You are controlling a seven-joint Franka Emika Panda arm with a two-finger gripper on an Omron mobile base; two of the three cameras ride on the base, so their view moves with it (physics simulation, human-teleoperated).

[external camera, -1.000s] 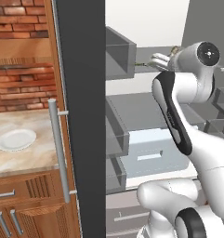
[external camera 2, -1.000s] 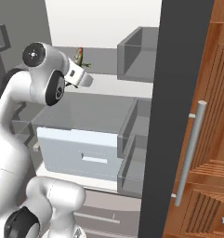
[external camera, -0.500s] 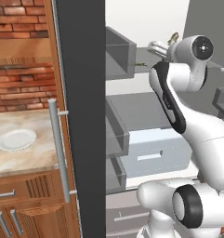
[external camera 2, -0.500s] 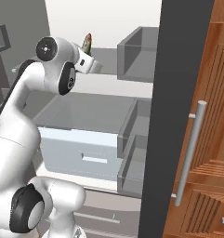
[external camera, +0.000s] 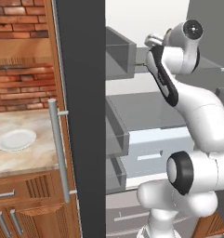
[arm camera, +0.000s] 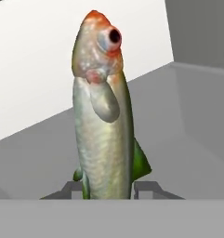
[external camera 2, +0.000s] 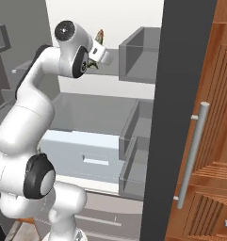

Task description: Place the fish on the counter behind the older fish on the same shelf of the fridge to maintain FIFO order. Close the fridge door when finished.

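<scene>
Claw [arm camera: 107, 188] was clamped on the fish [arm camera: 104, 121], held head-up over the grey shelf [arm camera: 187, 153] inside the fridge [external camera 2: 155, 141]. Risk: releasing upright would let it topple or land in front.

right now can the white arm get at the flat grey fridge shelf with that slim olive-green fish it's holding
Probably yes. The jaws are shut on the slim olive-green fish, and the white arm is already up inside the open fridge, with the flat grey fridge shelf bare right beyond the fish and nothing between them.
</scene>
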